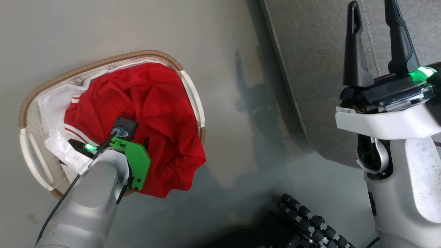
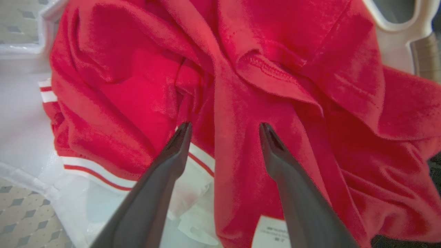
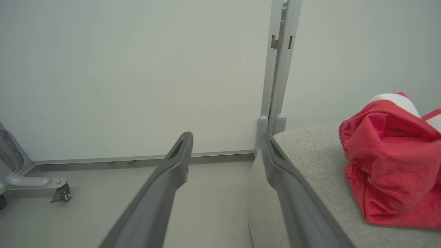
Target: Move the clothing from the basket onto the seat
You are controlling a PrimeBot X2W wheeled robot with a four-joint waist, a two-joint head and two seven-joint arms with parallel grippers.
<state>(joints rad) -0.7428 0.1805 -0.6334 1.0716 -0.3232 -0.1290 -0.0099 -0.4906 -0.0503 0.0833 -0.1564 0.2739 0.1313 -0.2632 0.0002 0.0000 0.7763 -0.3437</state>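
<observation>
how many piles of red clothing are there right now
2. One heap fills the basket and spills over its rim, with the open left gripper over it. One bundle lies on the seat. Either may hide several garments.

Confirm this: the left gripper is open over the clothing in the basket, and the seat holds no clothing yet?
Wrong on the seat: the right wrist view shows a red garment lying on it. The left gripper is open over the clothing in the basket.
</observation>
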